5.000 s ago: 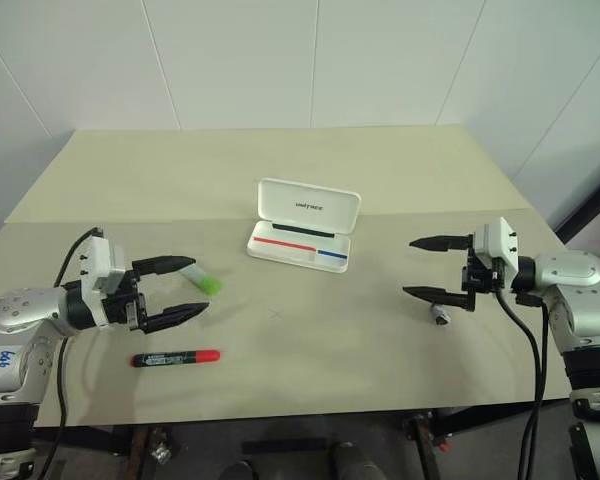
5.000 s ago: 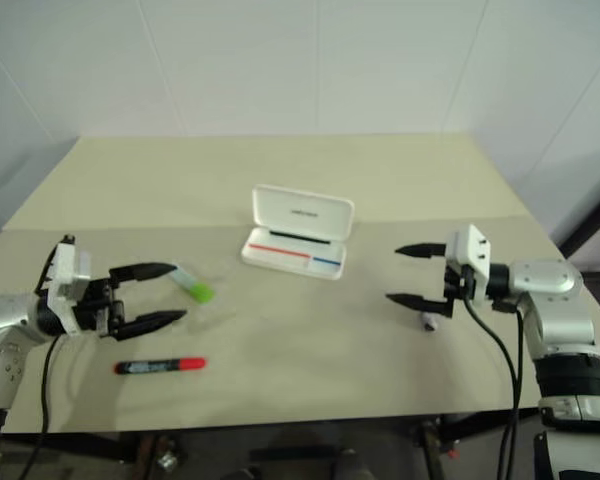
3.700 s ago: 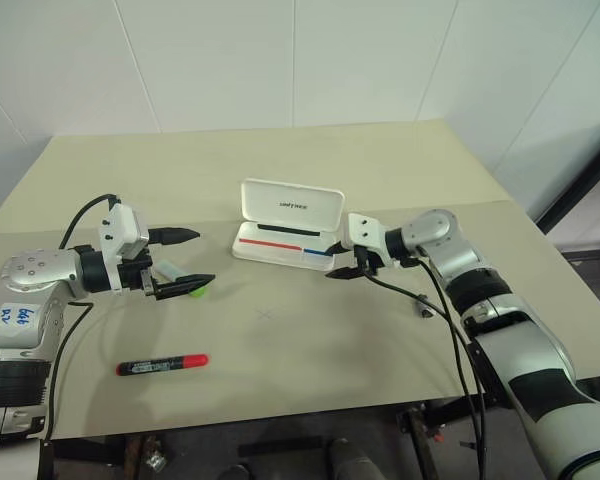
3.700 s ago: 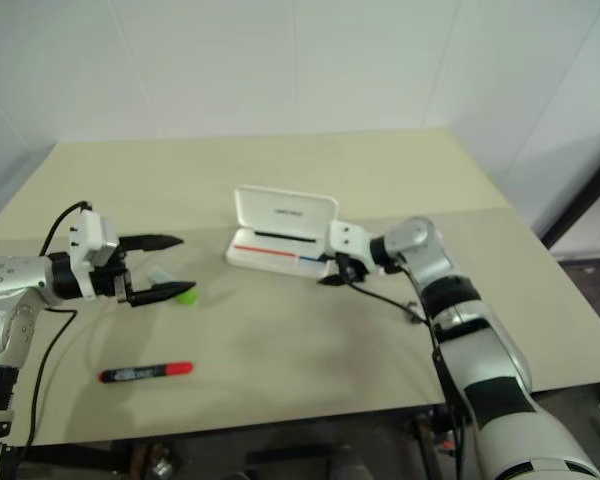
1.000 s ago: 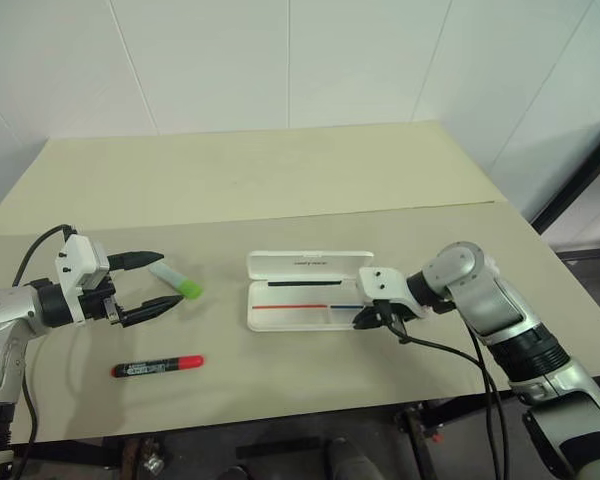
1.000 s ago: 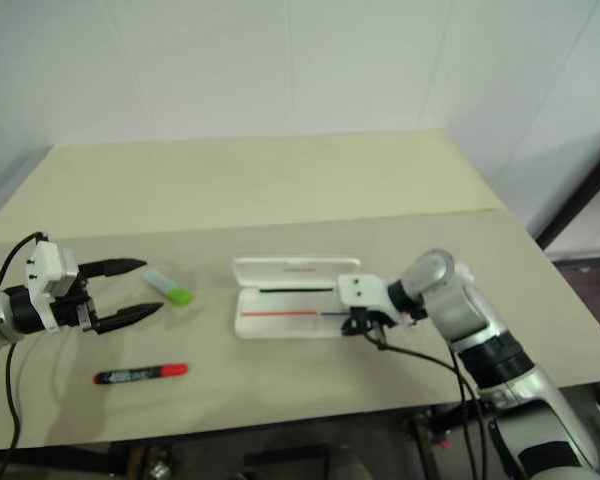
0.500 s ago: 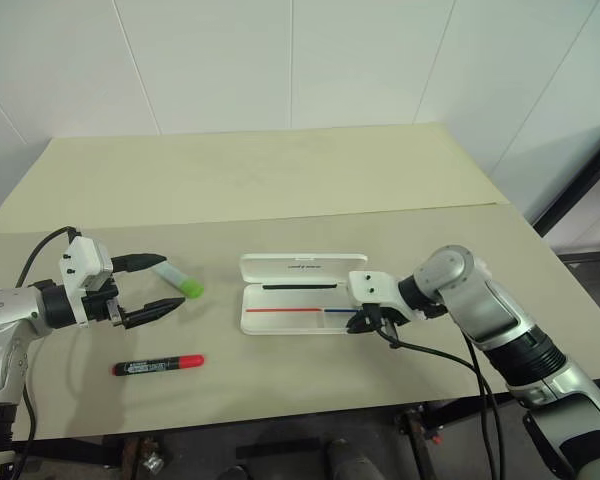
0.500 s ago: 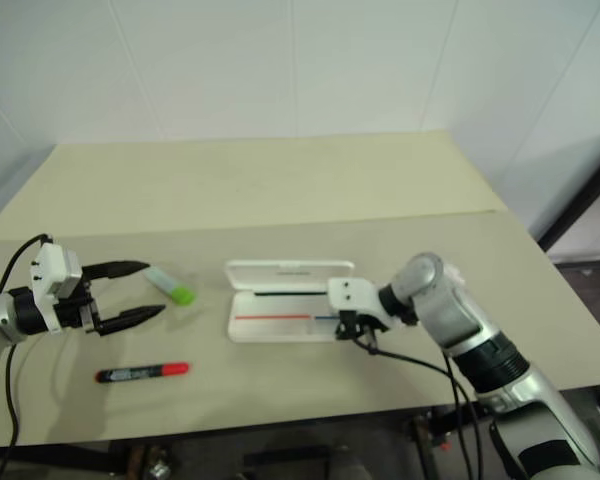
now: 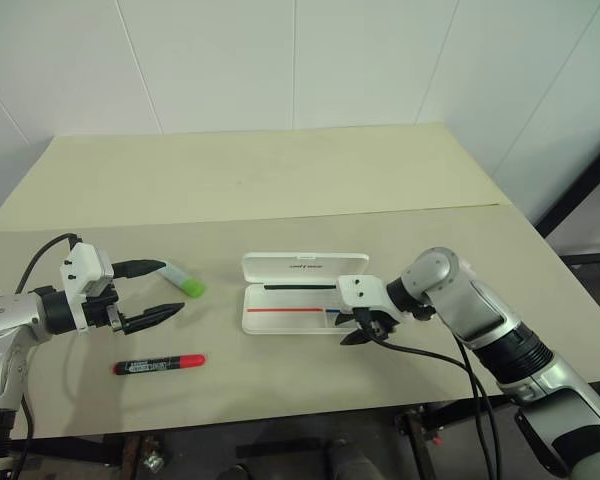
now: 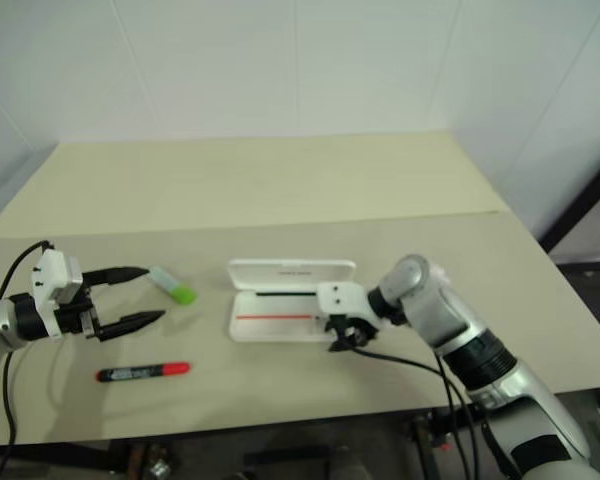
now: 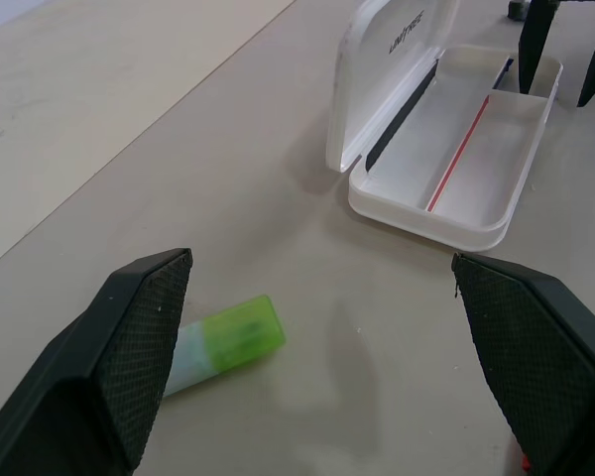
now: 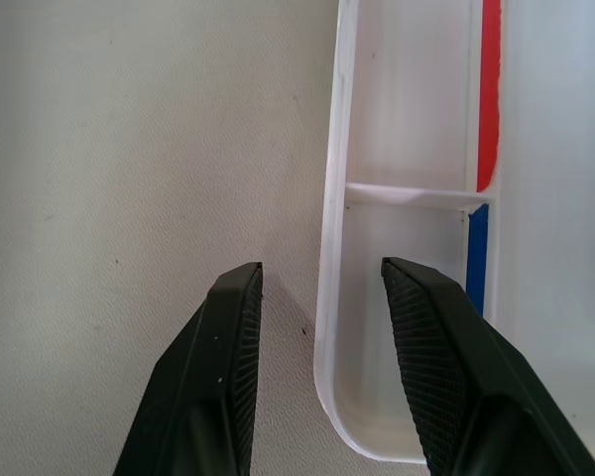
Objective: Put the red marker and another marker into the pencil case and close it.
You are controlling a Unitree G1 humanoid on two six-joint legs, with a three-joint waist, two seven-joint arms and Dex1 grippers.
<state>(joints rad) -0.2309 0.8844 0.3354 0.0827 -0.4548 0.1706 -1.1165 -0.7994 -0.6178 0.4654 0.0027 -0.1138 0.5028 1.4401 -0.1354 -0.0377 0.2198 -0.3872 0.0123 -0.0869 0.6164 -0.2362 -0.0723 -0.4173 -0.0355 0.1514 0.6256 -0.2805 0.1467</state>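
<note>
- Right tool (image 9: 357, 326): fingers parted, straddling the front-right rim of the open flat white plastic pencil case (image 9: 290, 318), centre frame.
- Left tool (image 9: 158, 290): spread wide, holding nothing, left of frame.
- Stubby green-capped marker (image 9: 184, 281) lies just beyond it on the tabletop (image 9: 280, 190).
- Slim black red-capped marker (image 9: 160, 364): lower left.

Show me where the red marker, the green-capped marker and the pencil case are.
red marker (image 9: 160, 364): left eye view, middle of its black barrel.
green-capped marker (image 11: 230, 338): left wrist view, on its green cap.
pencil case (image 9: 304, 265): left eye view, inside of the open lid.
</note>
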